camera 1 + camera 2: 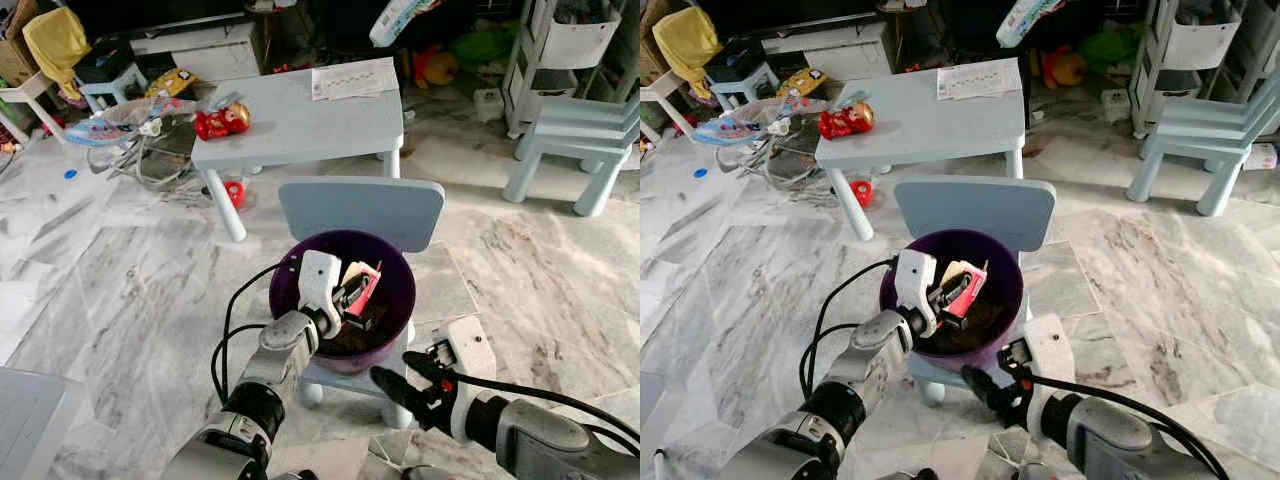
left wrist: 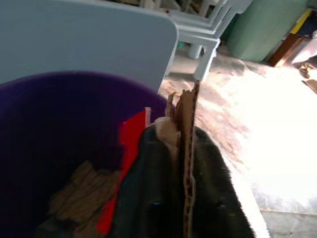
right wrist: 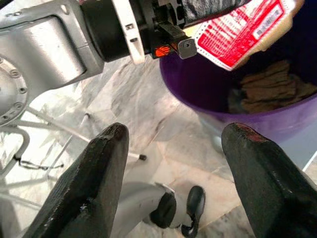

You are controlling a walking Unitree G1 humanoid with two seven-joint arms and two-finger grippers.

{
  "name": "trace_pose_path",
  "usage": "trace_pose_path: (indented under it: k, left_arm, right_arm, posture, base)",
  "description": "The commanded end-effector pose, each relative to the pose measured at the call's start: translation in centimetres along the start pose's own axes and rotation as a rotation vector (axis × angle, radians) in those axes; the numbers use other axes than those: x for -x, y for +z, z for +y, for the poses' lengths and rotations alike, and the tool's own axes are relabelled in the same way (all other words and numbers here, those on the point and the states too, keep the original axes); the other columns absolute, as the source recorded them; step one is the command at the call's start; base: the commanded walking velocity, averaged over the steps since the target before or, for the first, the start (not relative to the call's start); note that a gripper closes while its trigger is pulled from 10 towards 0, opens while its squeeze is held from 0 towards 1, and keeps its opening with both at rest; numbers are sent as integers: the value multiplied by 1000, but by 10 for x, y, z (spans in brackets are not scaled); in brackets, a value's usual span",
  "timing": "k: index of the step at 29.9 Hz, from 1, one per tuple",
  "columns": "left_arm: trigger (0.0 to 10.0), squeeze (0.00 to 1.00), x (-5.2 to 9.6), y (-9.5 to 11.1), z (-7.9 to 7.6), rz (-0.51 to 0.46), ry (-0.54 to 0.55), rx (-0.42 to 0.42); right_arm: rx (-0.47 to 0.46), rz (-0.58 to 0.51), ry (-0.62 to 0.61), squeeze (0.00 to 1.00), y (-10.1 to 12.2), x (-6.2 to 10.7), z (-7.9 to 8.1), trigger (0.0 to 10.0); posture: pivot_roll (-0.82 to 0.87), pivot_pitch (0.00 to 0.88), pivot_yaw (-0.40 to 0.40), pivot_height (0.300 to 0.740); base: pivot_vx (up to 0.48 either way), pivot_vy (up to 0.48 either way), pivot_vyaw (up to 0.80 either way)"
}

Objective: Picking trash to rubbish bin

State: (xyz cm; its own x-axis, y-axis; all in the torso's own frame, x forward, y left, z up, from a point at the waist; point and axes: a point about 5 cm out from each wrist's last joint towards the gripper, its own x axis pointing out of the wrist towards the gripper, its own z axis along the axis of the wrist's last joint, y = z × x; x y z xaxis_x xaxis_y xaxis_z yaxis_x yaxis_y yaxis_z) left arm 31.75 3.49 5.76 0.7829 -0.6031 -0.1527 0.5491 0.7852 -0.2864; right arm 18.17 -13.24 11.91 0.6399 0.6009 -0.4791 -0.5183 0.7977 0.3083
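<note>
A purple bin (image 1: 395,275) stands on the seat of a small pale blue chair (image 1: 362,207). My left gripper (image 1: 352,292) hovers over the bin's mouth, shut on a flattened red and white cardboard box (image 1: 362,285). The box's edge (image 2: 188,163) is pinched between the two black fingers. Brown cardboard scraps (image 2: 74,191) lie in the bottom of the bin. My right gripper (image 1: 400,385) is low, in front of the chair and right of the bin, open and holding nothing; its fingers (image 3: 94,183) are spread wide.
A pale blue child's table (image 1: 300,125) with a red toy (image 1: 220,120) and papers (image 1: 355,78) stands behind the chair. Another blue chair (image 1: 575,140) is at the far right. Toys and cables (image 1: 140,135) clutter the floor at the left. Marble floor surrounds the chair.
</note>
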Motion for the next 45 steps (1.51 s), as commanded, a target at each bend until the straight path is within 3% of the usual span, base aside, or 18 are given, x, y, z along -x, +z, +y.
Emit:
trace_pose_path:
  k: [1, 18, 24, 26, 27, 30, 31, 35, 40, 44, 45]
  left_arm:
    - [10000, 1000, -2, 4, 1, -18, 8, -20]
    - [10000, 1000, -2, 8, 11, -45, 126, -105]
    - [10000, 1000, -1, 29, 26, -112, 244, -222]
    - [10000, 1000, 5, 44, 41, -178, 300, -255]
    - [10000, 1000, 5, 44, 41, -178, 300, -255]
    - [10000, 1000, 18, 50, 62, -200, 373, -296]
    - [10000, 1000, 26, 53, 74, -198, 424, -324]
    - [10000, 1000, 42, 66, 94, -248, 502, -370]
    - [10000, 1000, 53, 83, 101, -338, 520, -387]
    - [10000, 1000, 69, 95, 107, -419, 569, -418]
    - [10000, 1000, 80, 95, 110, -433, 611, -422]
  right_arm:
    - [2, 4, 30, 0, 1, 3, 8, 10000]
    - [5, 17, 29, 0, 4, -1, 8, 10000]
    - [121, -37, -46, 0, 13, -11, -2, 10000]
    - [203, -92, -97, 0, 21, -22, -8, 10000]
    - [203, -92, -97, 0, 21, -22, -8, 10000]
    - [208, -154, -103, 0, 30, -29, -12, 10000]
    - [230, -194, -118, 0, 38, -32, -16, 10000]
    - [299, -275, -128, 0, 57, -40, -23, 10000]
    - [367, -368, -141, 0, 78, -46, -26, 10000]
    - [394, -421, -146, 0, 92, -51, -27, 10000]
    - [434, -435, -177, 0, 94, -55, -28, 10000]
  posture:
    - [-308, 155, 160, 740]
    - [-308, 140, 159, 740]
    - [-262, 125, 159, 740]
    - [-239, 117, 157, 740]
    - [-239, 117, 157, 740]
    - [-201, 110, 161, 740]
    - [-188, 105, 159, 740]
    - [-143, 88, 149, 740]
    - [-109, 75, 145, 740]
    - [-92, 68, 143, 740]
    - [-83, 65, 148, 740]
  base:
    - [0, 0, 0]
    - [0, 0, 0]
    - [0, 0, 0]
    - [0, 0, 0]
    - [0, 0, 0]
    - [0, 0, 0]
    - [0, 0, 0]
    - [0, 0, 0]
    - [0, 0, 0]
    - [0, 0, 0]
    - [0, 0, 0]
